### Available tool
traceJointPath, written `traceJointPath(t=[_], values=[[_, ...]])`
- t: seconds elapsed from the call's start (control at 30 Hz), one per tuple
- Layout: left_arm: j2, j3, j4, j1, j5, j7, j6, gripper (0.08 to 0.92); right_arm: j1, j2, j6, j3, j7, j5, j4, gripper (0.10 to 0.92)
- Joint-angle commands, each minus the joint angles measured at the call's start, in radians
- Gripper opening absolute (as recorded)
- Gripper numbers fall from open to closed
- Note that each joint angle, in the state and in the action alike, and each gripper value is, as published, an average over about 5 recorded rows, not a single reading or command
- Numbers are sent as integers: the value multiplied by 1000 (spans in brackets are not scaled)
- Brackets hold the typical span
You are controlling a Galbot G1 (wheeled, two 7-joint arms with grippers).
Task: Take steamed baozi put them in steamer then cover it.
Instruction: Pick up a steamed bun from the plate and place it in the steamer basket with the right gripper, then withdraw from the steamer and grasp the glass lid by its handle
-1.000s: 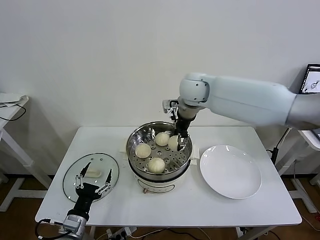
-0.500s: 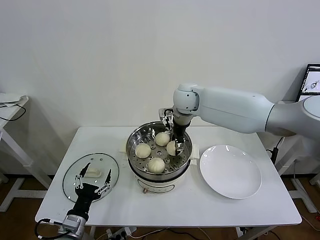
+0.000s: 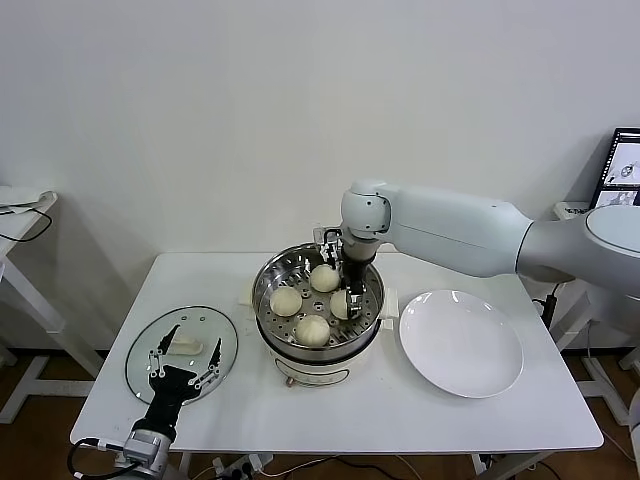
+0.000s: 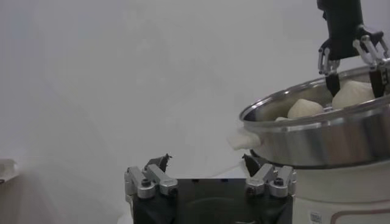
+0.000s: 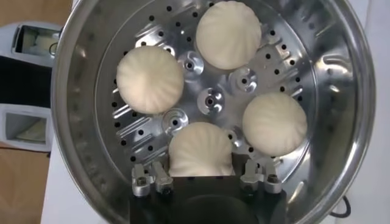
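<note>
Steel gleams from the steamer point(image 3: 318, 318), which stands on its cream base in the middle of the white table point(image 3: 470, 420), with four baozi point(image 5: 149, 79) resting on the perforated tray point(image 5: 210, 100) inside it. In the head view three of the buns lie free on the tray, at the back, the left and the front, none touching another. The fourth bun point(image 5: 200, 149) sits at the right side of the tray, between the fingers of the right gripper point(image 3: 349, 297), which reaches down into the pot from the arm stretched in from the right. The right wrist view shows that bun lodged between the two fingers, and the gripper is clenched on it, with the bun down at tray level. The left gripper point(image 3: 186, 352) hangs well up at the near left corner of the table, its fingers spread wide and holding nothing, high above the glass lid point(image 3: 182, 350) that lies flat on the table to the left of the steamer, close beside it. From the left wrist view the pot's rim and the tops of two buns show at the side, with the right gripper dipping in over them. A white plate point(image 3: 461, 343) lies on the table just beside the steamer on the right, with nothing on it.
</note>
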Motion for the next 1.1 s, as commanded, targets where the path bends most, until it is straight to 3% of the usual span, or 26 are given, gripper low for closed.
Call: traceJointPath(t=[0.03, 0.23, 0.43, 0.8, 0.97, 1.1], values=[[1, -1, -2, 0, 0, -1, 1, 823, -23, 4, 3, 15, -2, -28, -7, 675], [-1, 1, -3, 1, 1, -1, 1, 823, -15, -9, 5, 23, 0, -28, 4, 696], [-4, 6, -8, 3, 3, -3, 1, 823, 41, -75, 14, 60, -18, 13, 46, 810], [-2, 6, -18, -2, -27, -6, 36, 823, 71, -342, 42, 250, -52, 87, 171, 823], [-2, -11, -19, -18, -93, 0, 65, 823, -61, -504, 88, 435, 37, 137, 249, 823], [-2, -30, -32, -29, -133, 11, 75, 823, -220, -627, 174, 622, 239, 253, 341, 823]])
